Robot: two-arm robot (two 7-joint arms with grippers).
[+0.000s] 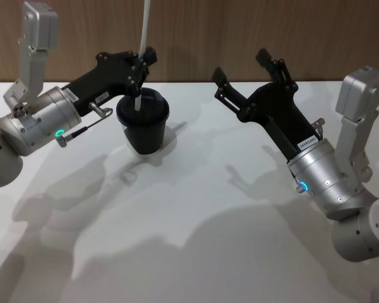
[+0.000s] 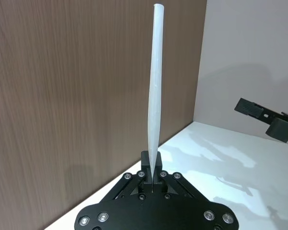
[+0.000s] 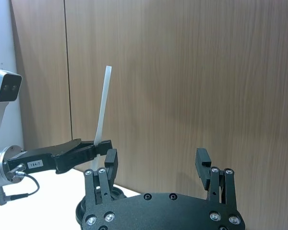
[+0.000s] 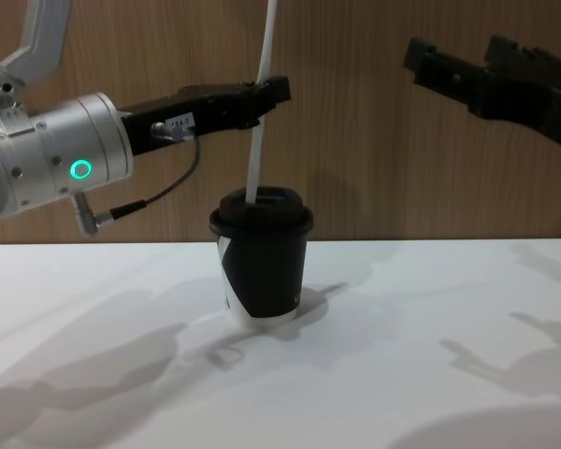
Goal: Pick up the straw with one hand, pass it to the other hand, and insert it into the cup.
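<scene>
**Now: straw pinched by left gripper, lower end at cup lid**

Head view. One straw [image 1: 143,44], one cup [image 1: 143,124], two grippers. Left gripper [image 1: 141,63] clamps the straw partway up; the straw rises past the gripper out of the top of the view and its lower end meets the cup's black lid. How deep it goes in, cannot tell. Cup stands on the white table [image 1: 189,240] toward the far edge, left of centre. Right gripper [image 1: 240,69] hangs above the far part of the table, right of the cup and well apart from it, fingers spread wide, holding nothing. A small white label on each arm; writing too small to read here.

Left wrist view. The straw [image 2: 155,96] stands straight up from between the closed fingertips of the left gripper [image 2: 152,172], against a brown wood-grain wall [image 2: 77,96]. Other gripper's finger shows far off at the side.

Right wrist view. Right gripper [image 3: 156,165] wide open and empty. Beyond it, the left gripper [image 3: 103,146] holds the straw [image 3: 102,105] upright. Label on the left arm reads "184-7", as best I can make out.

Chest view. Straw [image 4: 260,103] leans slightly, gripped near its middle by the left gripper [image 4: 271,92], directly above the cup [image 4: 261,257]. Straw's foot sits at the lid's top. Cup shows a white patch and white base. Right gripper [image 4: 449,61] is high at right, open.
</scene>
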